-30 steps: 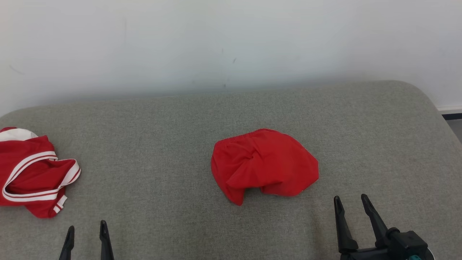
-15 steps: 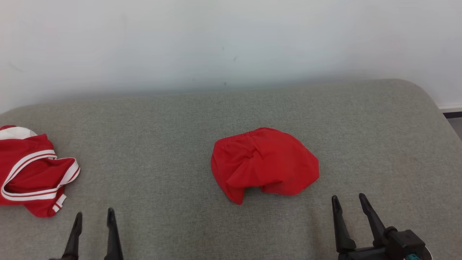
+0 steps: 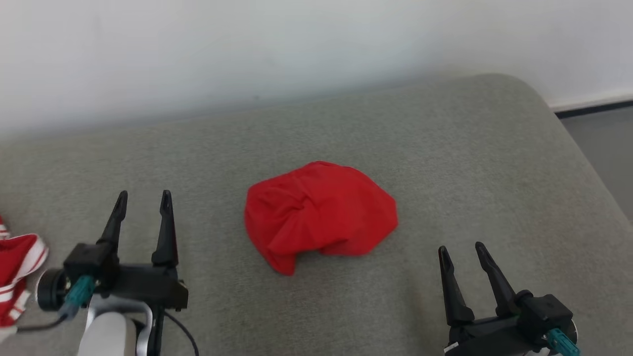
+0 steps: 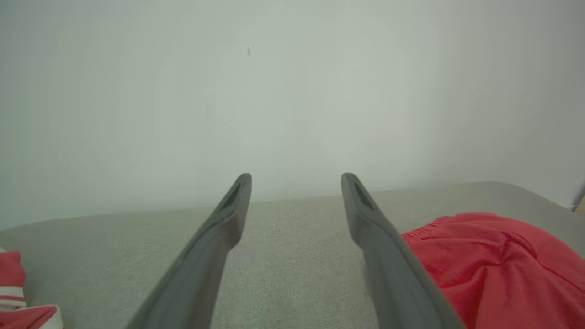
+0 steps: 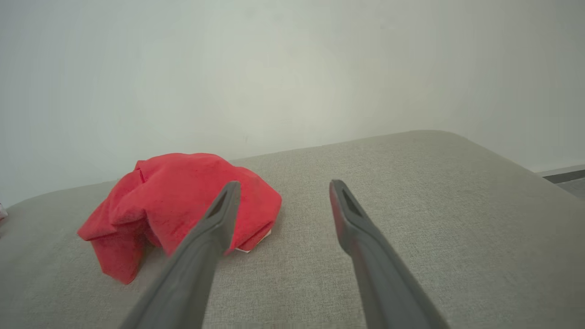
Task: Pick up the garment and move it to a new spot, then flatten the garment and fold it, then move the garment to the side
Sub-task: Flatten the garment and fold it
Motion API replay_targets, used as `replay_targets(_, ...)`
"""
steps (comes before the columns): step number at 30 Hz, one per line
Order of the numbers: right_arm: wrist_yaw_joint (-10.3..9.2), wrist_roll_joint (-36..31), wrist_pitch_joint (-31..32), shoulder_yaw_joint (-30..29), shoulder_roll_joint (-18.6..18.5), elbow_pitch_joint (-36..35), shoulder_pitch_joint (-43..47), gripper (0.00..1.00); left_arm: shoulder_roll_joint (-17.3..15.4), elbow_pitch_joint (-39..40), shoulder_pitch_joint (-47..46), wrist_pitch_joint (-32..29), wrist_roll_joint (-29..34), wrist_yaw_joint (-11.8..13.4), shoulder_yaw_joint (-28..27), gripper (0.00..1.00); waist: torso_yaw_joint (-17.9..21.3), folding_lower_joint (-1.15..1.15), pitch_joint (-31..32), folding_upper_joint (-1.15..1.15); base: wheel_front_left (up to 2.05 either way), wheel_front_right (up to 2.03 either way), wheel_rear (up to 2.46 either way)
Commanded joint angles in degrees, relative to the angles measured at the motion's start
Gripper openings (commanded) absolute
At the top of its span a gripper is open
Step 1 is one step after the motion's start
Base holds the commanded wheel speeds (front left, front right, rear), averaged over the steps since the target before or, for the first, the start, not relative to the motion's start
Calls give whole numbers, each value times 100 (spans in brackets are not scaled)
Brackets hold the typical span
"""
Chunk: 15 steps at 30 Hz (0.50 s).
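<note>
Centrally on the grey cushion (image 3: 470, 163) lies the crumpled red garment (image 3: 320, 213), apart from both hands, the left hand (image 3: 144, 195) spread wide and empty, the right hand (image 3: 461, 247) likewise open and holding nothing.

Garment mid-surface, a gripper on either side.
You have the garment (image 3: 319, 215) lying mid-way across the cushioned surface (image 3: 470, 163), with the wall (image 3: 247, 49) behind. Your left gripper (image 3: 143, 198) sits to its left, your right gripper (image 3: 461, 248) nearer you on its right, both apart from it. A second garment (image 3: 17, 277) lies far left.
</note>
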<state>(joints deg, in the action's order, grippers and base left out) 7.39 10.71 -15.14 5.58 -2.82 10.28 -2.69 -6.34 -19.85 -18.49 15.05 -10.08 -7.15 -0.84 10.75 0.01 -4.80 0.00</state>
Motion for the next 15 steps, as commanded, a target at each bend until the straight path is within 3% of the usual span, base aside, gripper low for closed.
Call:
replay_targets(1, 20, 66, -8, -2, -12, 0, -72, 100, -81, -283, -249, 12, -81, -40, 90, 100, 491, -1, -300, 0, 0, 0, 0)
replay_targets(8, 20, 209, -8, -81, -8, 23, -125, 100, -323, -1324, -915, -3, -528, -31, 684, 100, 987, -1, -491, 0, 0, 0, 0)
replay_targets(15, 20, 308, -8, -30, -7, 50, -201, 100, -488, -2389, -1504, -247, -1145, -27, 1355, 100, 1245, -1, -588, 0, 0, 0, 0)
